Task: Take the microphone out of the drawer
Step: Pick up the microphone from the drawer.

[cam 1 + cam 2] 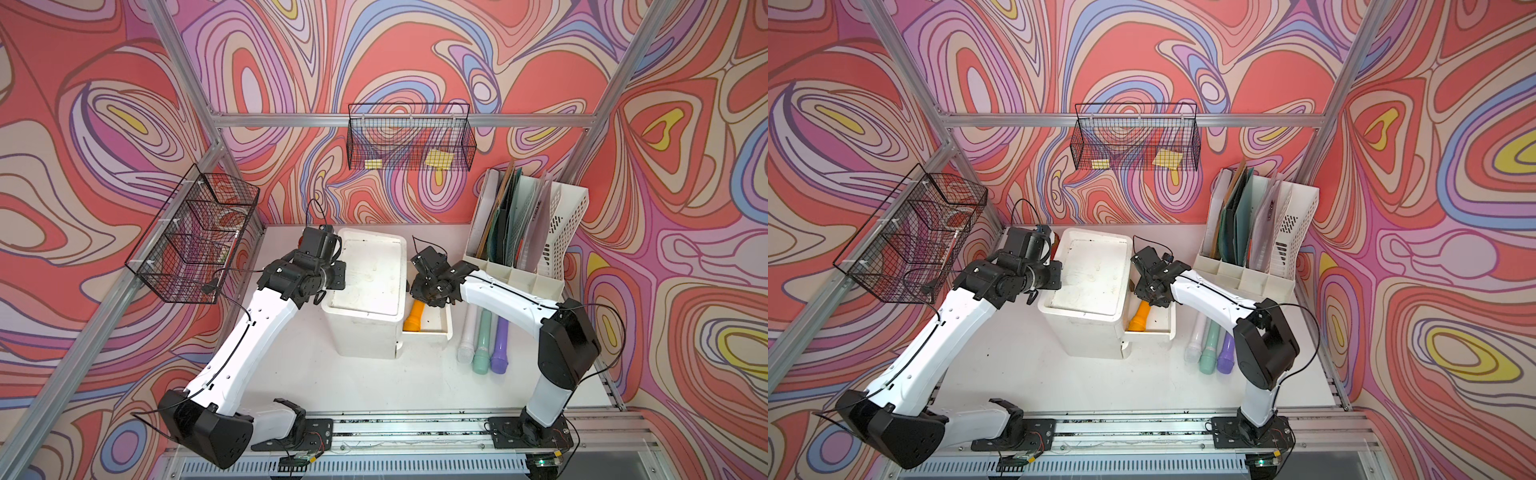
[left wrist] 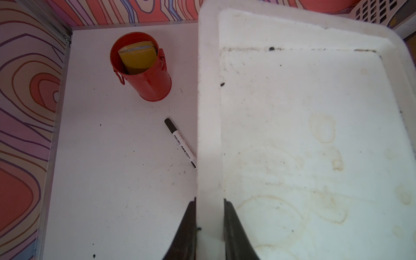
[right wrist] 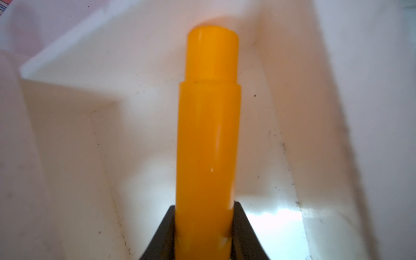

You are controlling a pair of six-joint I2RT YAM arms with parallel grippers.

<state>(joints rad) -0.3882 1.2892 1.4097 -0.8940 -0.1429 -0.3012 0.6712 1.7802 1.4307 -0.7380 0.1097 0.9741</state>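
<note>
Squarely between closed jaws of right gripper, orange microphone inside drawer, left gripper clamping cabinet rim

Swirl-patterned walls, aluminium frame, white tabletop.

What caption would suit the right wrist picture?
Right gripper clamped on the orange microphone inside the open white drawer.

Lettering on the marker, not legible
The white marker, lying on the table just beside the drawer unit, carries dark print along its barrel, too small to read
</note>
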